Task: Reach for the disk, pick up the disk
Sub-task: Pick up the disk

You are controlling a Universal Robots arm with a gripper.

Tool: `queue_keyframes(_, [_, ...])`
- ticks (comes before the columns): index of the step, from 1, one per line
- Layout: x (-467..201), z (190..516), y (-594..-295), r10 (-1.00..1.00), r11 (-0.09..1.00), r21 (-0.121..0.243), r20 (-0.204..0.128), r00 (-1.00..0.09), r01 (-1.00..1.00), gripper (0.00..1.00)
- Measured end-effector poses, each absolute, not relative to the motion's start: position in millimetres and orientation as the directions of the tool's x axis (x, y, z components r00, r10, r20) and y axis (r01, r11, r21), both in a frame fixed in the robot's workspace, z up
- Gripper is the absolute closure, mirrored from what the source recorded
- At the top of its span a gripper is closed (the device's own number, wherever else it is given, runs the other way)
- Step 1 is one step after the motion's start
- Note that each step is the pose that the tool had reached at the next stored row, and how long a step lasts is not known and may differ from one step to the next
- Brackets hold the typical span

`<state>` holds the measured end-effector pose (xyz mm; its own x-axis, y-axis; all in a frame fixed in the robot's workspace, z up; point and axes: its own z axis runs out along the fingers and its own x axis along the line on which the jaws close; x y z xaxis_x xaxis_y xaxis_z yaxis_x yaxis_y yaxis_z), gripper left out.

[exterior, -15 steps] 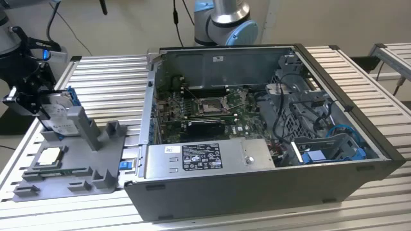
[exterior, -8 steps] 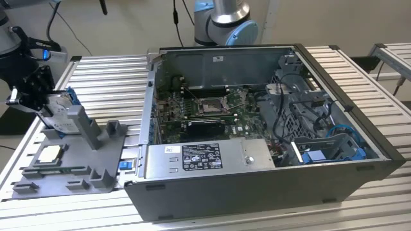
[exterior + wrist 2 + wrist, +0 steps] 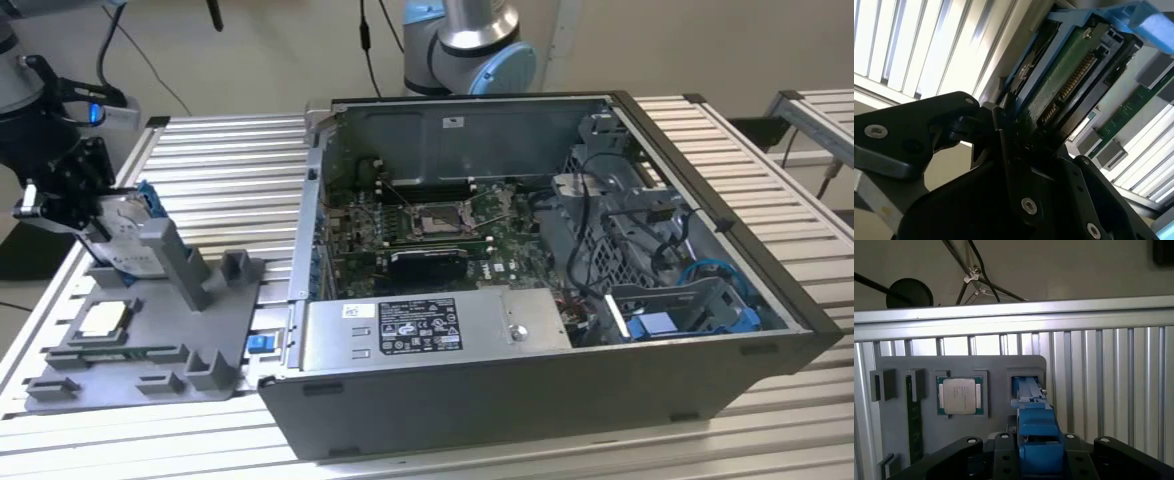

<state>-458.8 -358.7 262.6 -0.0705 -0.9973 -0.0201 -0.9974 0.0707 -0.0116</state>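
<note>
A: Blue-framed, the disk (image 3: pixel 124 238): where is it sitting?
B: It is standing on edge at the grey holder (image 3: pixel 214 330), at the exterior view's left, beside the computer case (image 3: pixel 534 390).
A: And the gripper (image 3: pixel 1036 442)?
B: Its jaws are clamping the disk's frame.

Matt black hand (image 3: pixel 1036 441), glossy blue plastic on disk (image 3: pixel 1064 75), ribbed bare-metal table (image 3: pixel 227 150).

Black hand (image 3: pixel 1036 440) — angular, matte links (image 3: pixel 904 135) — studded with round silver screws (image 3: pixel 1028 205).
</note>
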Motion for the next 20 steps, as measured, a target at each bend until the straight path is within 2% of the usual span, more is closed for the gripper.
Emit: queue_keyframes(20, [-458.8,263.2,-358.6,-0.997,0.071,-0.012,-0.019,-0.071,-0.997,1.00])
